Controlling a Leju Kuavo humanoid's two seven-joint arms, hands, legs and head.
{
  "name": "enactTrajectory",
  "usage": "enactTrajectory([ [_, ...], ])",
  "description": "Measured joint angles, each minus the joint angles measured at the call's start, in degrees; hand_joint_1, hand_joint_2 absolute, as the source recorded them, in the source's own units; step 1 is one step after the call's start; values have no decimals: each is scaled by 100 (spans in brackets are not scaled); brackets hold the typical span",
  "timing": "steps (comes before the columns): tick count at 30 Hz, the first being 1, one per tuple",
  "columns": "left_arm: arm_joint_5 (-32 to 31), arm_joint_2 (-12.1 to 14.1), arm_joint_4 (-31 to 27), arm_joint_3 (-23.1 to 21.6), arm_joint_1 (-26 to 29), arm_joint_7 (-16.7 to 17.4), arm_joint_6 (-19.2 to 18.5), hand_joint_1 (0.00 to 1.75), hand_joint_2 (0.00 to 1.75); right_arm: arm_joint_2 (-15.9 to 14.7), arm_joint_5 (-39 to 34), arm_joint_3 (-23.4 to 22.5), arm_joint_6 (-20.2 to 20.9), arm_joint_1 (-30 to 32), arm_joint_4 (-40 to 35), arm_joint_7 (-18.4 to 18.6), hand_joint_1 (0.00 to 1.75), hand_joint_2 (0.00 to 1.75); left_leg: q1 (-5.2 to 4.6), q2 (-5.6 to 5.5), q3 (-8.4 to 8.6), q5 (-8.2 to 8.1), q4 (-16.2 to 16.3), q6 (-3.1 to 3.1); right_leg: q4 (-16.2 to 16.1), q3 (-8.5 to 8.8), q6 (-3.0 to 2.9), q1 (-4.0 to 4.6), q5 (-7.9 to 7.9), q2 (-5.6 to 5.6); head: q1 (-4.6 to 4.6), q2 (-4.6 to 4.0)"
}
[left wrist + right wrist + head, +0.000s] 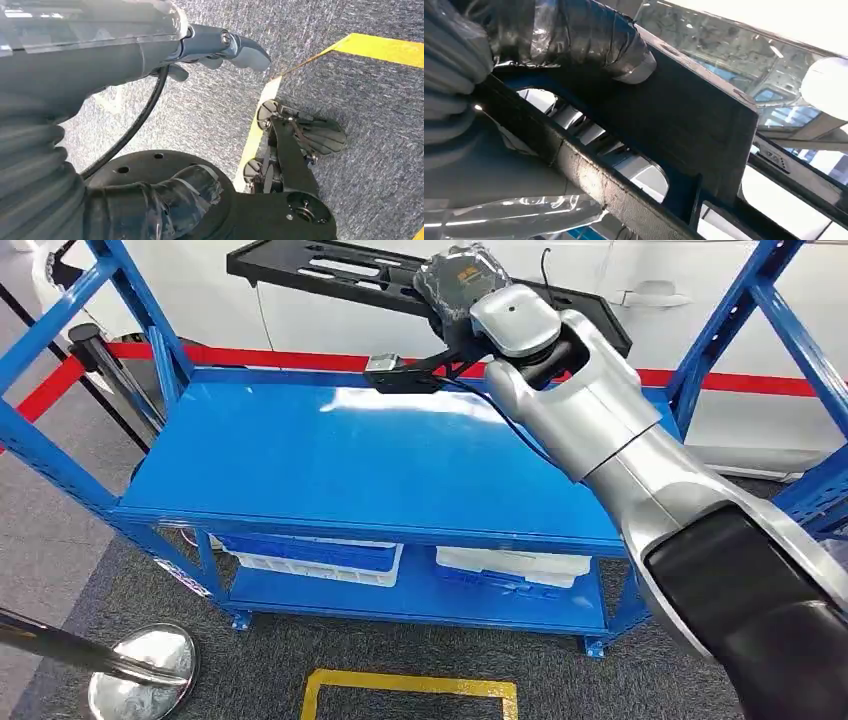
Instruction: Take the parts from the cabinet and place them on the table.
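A long black flat part (330,270) with slots hangs tilted above the top shelf (350,460) of the blue cabinet. My right hand (458,285), wrapped in clear film, grips it near its middle, the silver arm reaching up from the lower right. Seen from the right wrist, the film-covered thumb (589,35) presses on the part's dark face (694,115), with the part's rim running under the hand. My left hand (220,45) hangs beside my body over the grey carpet, holding nothing, its fingers loosely stretched out.
The top shelf is bare and glossy. Two blue-and-white bins (310,558) (510,568) sit on the lower shelf. Blue uprights (150,320) (740,310) frame both sides. A chrome stanchion base (140,670) stands at the lower left, and a yellow floor marking (410,685) lies before the cabinet.
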Motion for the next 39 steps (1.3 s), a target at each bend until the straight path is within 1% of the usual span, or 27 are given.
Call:
enactTrajectory([
  [19,0,-2,0,0,0,0,0,0,175,-39,0,0,0,-2,-15,-2,175,175,0,0,0,0,0,0,0,0,0,0,0,0,0,0],
  [25,-20,0,-2,-2,1,-22,17,0,175,-116,-133,0,-120,-5,-79,-55,175,175,-1,-2,-3,-1,3,1,-2,1,1,-1,1,-2,0,0],
  [30,2,0,0,0,2,-46,7,0,175,-199,-131,0,-77,-60,-179,31,175,175,-8,-1,-22,-12,41,18,-11,1,10,-32,7,-2,0,0],
  [32,11,0,-2,2,2,-16,4,0,175,-208,-131,0,-11,-119,-192,33,175,175,-12,-3,-43,-7,73,24,-9,-4,29,-40,23,-3,0,0],
  [35,20,0,-2,7,1,46,20,0,175,-210,-188,2,0,-200,-195,48,175,175,-18,-10,-67,11,100,51,-29,-4,81,-49,59,-3,-2,0],
  [36,17,0,-2,7,0,50,17,0,175,-214,-205,2,2,-209,-210,61,175,175,-20,-10,-62,27,88,76,-71,13,113,-50,87,1,-2,0],
  [37,17,0,0,7,1,52,17,0,175,-241,-208,2,7,-215,-216,70,175,175,14,9,-33,97,-25,135,-81,18,140,-18,82,7,2,0],
  [38,15,-6,0,7,-6,52,15,0,175,-286,-208,4,7,-222,-216,72,175,175,38,32,-16,148,-83,147,-24,4,129,-48,-25,-4,4,0],
  [39,6,-9,0,7,-6,52,15,0,175,-293,-210,15,7,-240,-216,72,175,175,44,40,-34,176,-107,187,184,-77,118,-39,-256,-26,9,0],
])
